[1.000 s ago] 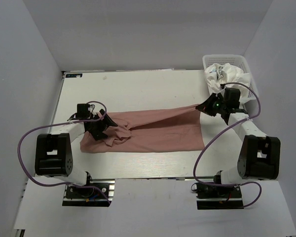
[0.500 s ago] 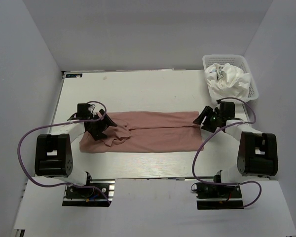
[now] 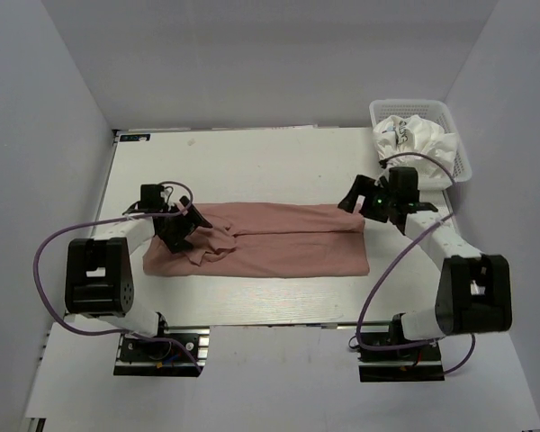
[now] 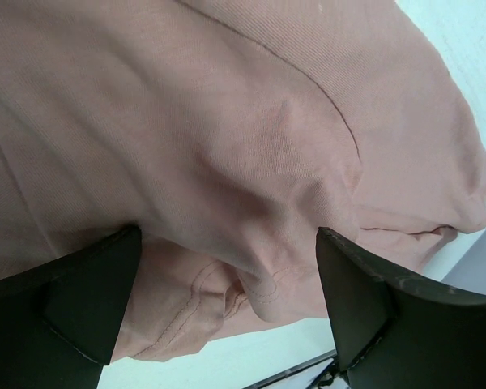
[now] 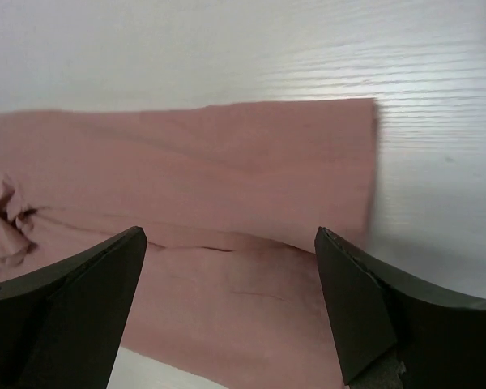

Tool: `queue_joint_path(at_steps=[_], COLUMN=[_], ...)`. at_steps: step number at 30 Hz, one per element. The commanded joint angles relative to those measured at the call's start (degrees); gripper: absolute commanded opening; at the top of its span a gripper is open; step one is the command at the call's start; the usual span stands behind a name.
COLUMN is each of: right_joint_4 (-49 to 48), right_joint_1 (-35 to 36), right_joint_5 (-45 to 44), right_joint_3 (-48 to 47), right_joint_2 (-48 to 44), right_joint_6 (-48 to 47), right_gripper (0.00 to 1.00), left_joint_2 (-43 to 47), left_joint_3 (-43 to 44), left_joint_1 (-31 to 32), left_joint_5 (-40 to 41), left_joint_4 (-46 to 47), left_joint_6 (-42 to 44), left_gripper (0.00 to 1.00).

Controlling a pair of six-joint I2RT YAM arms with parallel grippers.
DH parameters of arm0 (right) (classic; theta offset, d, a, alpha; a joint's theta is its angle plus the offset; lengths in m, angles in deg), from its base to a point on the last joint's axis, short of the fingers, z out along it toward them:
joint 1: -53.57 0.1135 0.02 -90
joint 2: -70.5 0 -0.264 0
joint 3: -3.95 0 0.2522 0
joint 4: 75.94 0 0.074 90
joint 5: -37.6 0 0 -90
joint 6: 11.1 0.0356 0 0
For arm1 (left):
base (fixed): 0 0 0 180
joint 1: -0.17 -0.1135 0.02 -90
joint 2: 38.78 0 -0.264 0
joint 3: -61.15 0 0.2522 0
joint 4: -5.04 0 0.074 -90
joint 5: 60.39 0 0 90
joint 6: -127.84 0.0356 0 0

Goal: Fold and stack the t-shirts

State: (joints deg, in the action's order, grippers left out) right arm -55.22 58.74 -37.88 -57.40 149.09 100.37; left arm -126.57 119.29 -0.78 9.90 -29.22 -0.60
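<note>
Pink shirt [image 3: 279,250] lies lengthwise from the left gripper [image 3: 185,227], wide open over its bunched end, to the right gripper [image 3: 354,199], wide open above its hem.

White table [image 3: 252,162] fills mid frame; faint wood grain shows in rt wrist view, w/ a brighter glare band across the top there. Small dark label [image 3: 135,138] at table's upper-left corner. Plain pale grey walls on 3 sides: back wall [image 3: 270,54] across top, left wall [image 3: 36,135] & right wall [image 3: 517,108] slanting inward. Lower white strip [image 3: 270,387] along bottom of frame. Light even, diffuse; shadows soft.
</note>
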Motion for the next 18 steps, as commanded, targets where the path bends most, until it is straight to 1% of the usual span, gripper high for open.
queue_joint_path(at_steps=[1, 2, 3, 4, 6, 7, 8, 9, 10, 11, 12, 13, 14, 15, 16, 17, 18], right_joint_4=[-1.1, -2.1, -2.1, -2.3, -2.0, -1.3, -0.2, 0.4, 1.9, 1.9, 2.6, 2.8, 3.0, 4.6, 5.1, 5.8, 8.1], right_joint_1=[2.7, 3.7, 4.5, 5.2, 6.7, 7.6, 8.3, 8.7, 11.3, 12.4, 15.2, 18.4, 20.1, 24.2, 26.2, 33.0, 35.1], right_joint_5=[3.1, 3.0, 2.1, 1.9, 0.0, -0.6, -2.4, -2.7, -2.8, -3.0, -3.0, -3.1, -3.2, -3.5, -3.3, -3.2, -3.0], right_joint_3=[-1.6, -2.0, -2.3, -2.4, -2.5, -2.5, -2.1, -1.5, -0.9, 2.2, 3.6, 4.9, 8.4, 9.5, 10.6, 12.8, 13.1], right_joint_2=[7.2, 8.3, 9.5, 12.2, 14.5, 15.3, 17.2, 17.6, 17.6, 16.3, 15.5, 14.4, 11.3, 10.1, 8.4, 6.9, 6.3], right_joint_6=[-2.7, -2.8, -2.5, -2.5, -2.9, -2.8, -2.3, -1.4, -0.7, -0.3, 1.5, 2.4, 3.6, 5.1, 5.9, 7.3, 8.1], right_gripper=[0.90, 0.90, 0.90, 0.90, 0.90, 0.90, 0.90, 0.90, 0.90, 0.90, 0.90, 0.90, 0.90, 0.90, 0.90, 0.90, 0.90], left_joint_2=[-5.1, -6.4, -9.7, -11.6, -15.6, -19.8, -22.1, -24.3, -26.9, -32.7, -35.9, -39.1, -42.3, -48.8, -52.3, -56.0, -59.8], left_joint_3=[0.5, 1.7, 3.1, 6.5, 10.4, 14.6, 17.1, 22.3, 25.3, 29.1, 33.3, 41.9, 46.5, 55.5, 60.1, 64.7, 75.4], left_joint_1=[-0.7, -0.7, -0.7, -0.7, -0.7, -0.7, -0.2, -0.2, -0.2, 0.3, 0.3, 0.3, 1.8, 2.6, 3.5, 5.1, 5.9], left_joint_5=[3.5, 4.1, 4.1, 4.1, 4.1, 4.1, 4.6, 4.6, 3.8, 2.5, 0.6, -2.2, -2.3, -1.6, -1.6, -2.5, -3.9], left_joint_4=[1.8, 1.8, 1.8, 1.8, 2.3, 2.9, 2.9, 3.9, 5.0, 4.3, 4.3, 4.3, 2.9, 2.9, 2.1, 1.3, 0.5], left_joint_6=[1.2, 1.2, 1.2, 1.2, 1.2, 1.2, 1.2, 0.6, 0.6, -0.1, -0.1, -0.1, -0.9, -0.9, -1.5, -3.0, -3.6], left_gripper=[1.00, 1.00, 1.00, 1.00, 1.00, 1.00, 1.00, 1.00, 1.00, 1.00, 1.00, 1.00, 1.00, 1.00, 1.00, 1.00, 1.00])
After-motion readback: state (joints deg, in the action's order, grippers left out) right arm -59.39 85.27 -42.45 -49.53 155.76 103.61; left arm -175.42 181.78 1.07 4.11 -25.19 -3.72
